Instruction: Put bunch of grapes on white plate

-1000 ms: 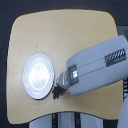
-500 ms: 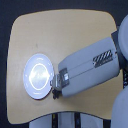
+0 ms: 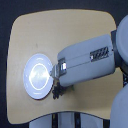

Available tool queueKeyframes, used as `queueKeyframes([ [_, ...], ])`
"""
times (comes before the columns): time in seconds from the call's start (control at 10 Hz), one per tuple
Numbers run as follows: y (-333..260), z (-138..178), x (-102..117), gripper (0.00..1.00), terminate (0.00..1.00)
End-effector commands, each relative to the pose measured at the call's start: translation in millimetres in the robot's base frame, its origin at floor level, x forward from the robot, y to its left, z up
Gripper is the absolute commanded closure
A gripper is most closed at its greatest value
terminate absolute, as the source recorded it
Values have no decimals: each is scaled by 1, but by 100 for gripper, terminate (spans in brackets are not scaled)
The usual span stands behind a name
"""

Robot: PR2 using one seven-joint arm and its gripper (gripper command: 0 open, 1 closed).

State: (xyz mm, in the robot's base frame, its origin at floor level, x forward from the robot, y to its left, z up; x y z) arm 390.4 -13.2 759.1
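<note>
The round white plate (image 3: pixel 36 75) lies on the tan table toward the exterior view's left. My grey arm reaches in from the right, and its gripper (image 3: pixel 55 79) sits over the plate's right rim. A small dark cluster, the bunch of grapes (image 3: pixel 57 91), shows just below the gripper tip at the plate's lower right edge. The gripper body hides the fingers, so I cannot see how the jaws stand or whether they hold the grapes. It is too blurred to tell whether the grapes touch the plate or the table.
The tan table (image 3: pixel 60 30) has rounded corners, and its front edge runs close below the plate and grapes. The bulky arm (image 3: pixel 95 62) covers the table's right half. Dark floor surrounds the table.
The arm has shifted only slightly in the exterior view, with the gripper tip and the dark cluster still at the plate's right rim.
</note>
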Motion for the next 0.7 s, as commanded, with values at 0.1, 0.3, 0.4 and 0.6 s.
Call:
queueKeyframes([
  [0.1,-10,-44,-22,0,0],
  [0.3,-14,-49,-23,0,0],
  [0.4,-14,-52,-27,0,0],
  [0.6,-15,-56,-29,0,0],
])
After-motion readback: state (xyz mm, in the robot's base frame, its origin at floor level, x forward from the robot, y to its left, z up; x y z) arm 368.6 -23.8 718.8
